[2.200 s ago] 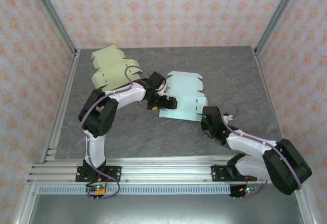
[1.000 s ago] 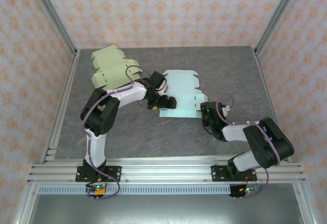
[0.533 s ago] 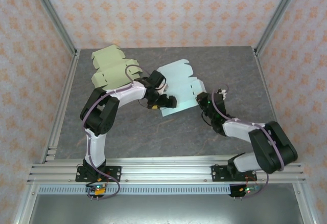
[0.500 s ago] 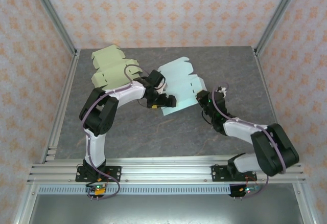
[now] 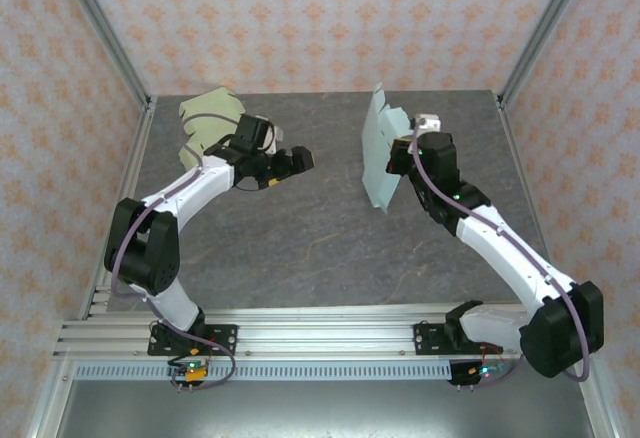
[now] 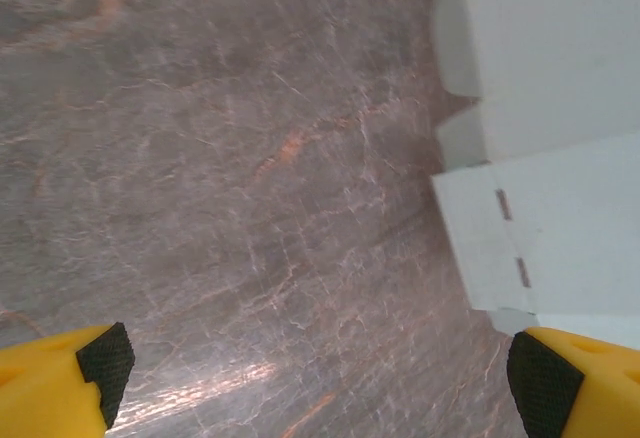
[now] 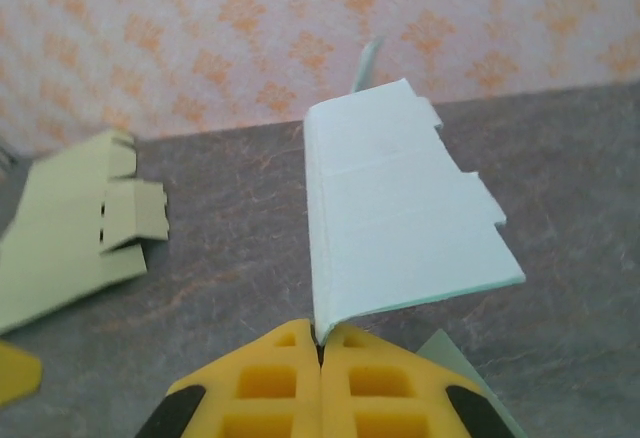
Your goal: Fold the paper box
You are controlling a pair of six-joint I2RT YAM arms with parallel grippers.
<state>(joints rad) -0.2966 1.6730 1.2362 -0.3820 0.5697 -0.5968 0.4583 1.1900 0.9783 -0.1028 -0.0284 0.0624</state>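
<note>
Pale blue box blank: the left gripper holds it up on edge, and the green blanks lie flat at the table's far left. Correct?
No: the right gripper holds the pale blue box blank up on edge, as the right wrist view shows. The green blanks do lie flat at the far left of the table.

left pincer (image 6: 325,368) spread wide, arm stretched forward; right pincer (image 7: 320,346) held high, clamped on the paper box (image 7: 400,228).
</note>
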